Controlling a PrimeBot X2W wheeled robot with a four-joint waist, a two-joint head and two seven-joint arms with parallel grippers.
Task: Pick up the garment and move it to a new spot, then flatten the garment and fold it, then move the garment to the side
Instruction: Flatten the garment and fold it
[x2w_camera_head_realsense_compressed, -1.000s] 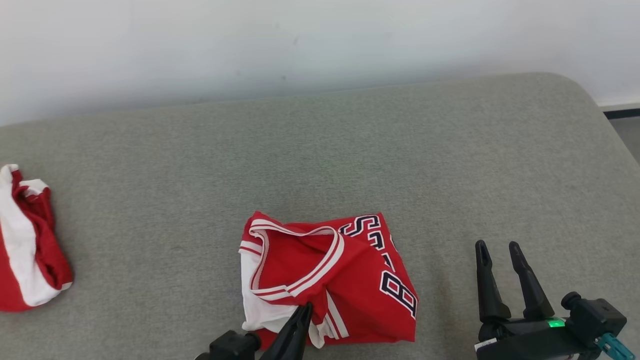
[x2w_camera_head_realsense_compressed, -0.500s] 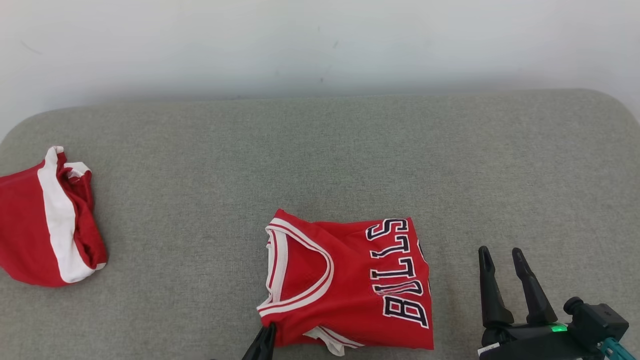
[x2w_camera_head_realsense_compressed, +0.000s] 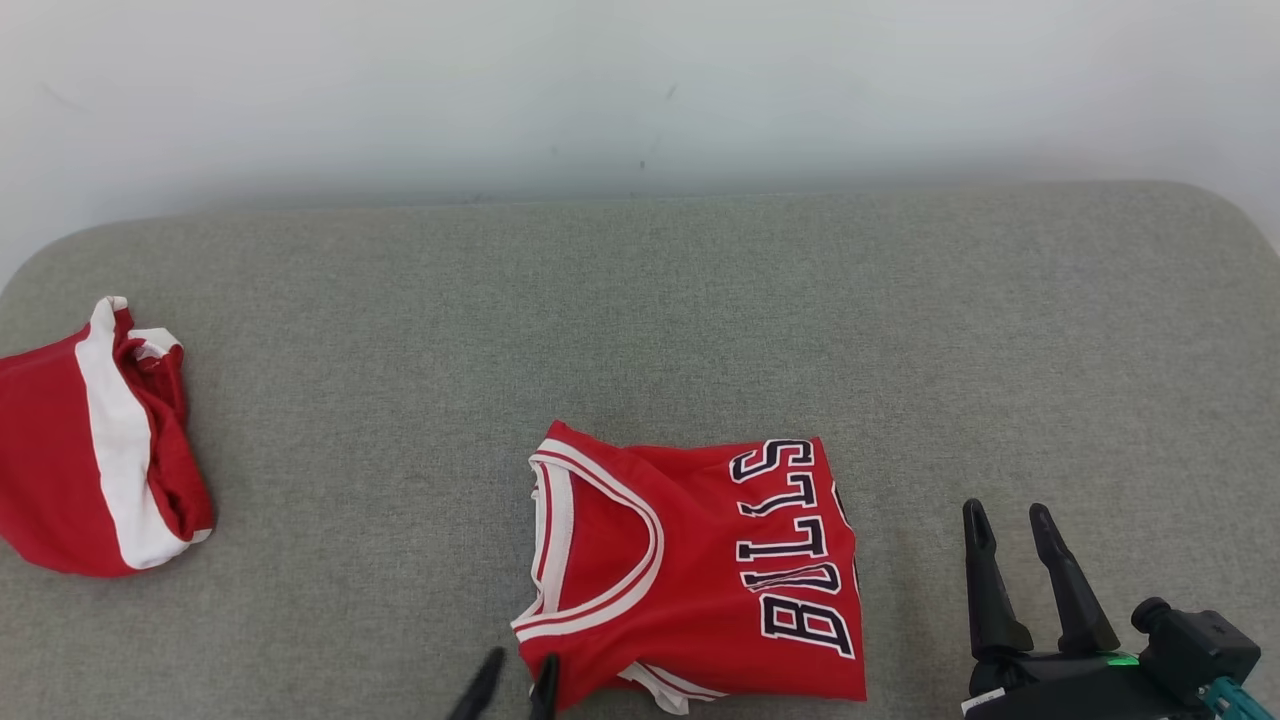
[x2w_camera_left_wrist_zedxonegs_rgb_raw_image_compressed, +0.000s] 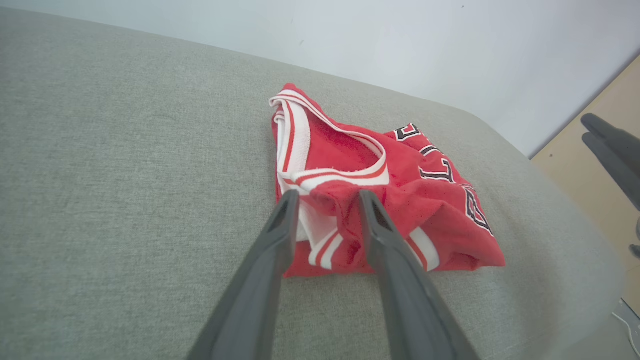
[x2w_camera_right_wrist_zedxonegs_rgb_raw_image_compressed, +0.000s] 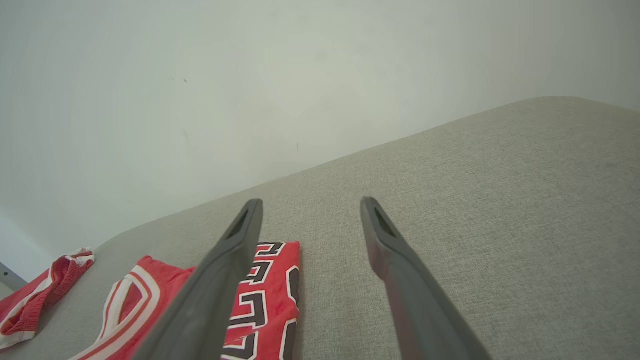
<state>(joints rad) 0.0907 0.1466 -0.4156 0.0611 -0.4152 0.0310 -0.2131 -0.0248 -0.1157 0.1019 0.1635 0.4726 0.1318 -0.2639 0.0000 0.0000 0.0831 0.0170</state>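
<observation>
The red jersey (x2w_camera_head_realsense_compressed: 700, 570) lies folded into a rough square on the grey bench (x2w_camera_head_realsense_compressed: 640, 320), down at 6 o'clock in the head view, close to the robot. It looks soft and thin. It has white and red striped bands round the neck hole and big dark letters with white edges down one side. The left hand (x2w_camera_head_realsense_compressed: 522, 662) is at the jersey's 7 o'clock corner. Its two dark fingers are a little apart, with a small bump of red cloth between them. They do not seem to pinch it, so I think the hand is not holding it right now. The right hand (x2w_camera_head_realsense_compressed: 1006, 508) sits at 4 o'clock, just off the jersey, with its fingers spread wide and nothing in them. It is likely there to keep out of the way. Another red and white cloth (x2w_camera_head_realsense_compressed: 90, 440) sits bunched up at 9 o'clock, well apart. The bench looks fuzzy and woven, with round corners, and a plain pale wall (x2w_camera_head_realsense_compressed: 640, 90) stands behind it at 12 o'clock.
</observation>
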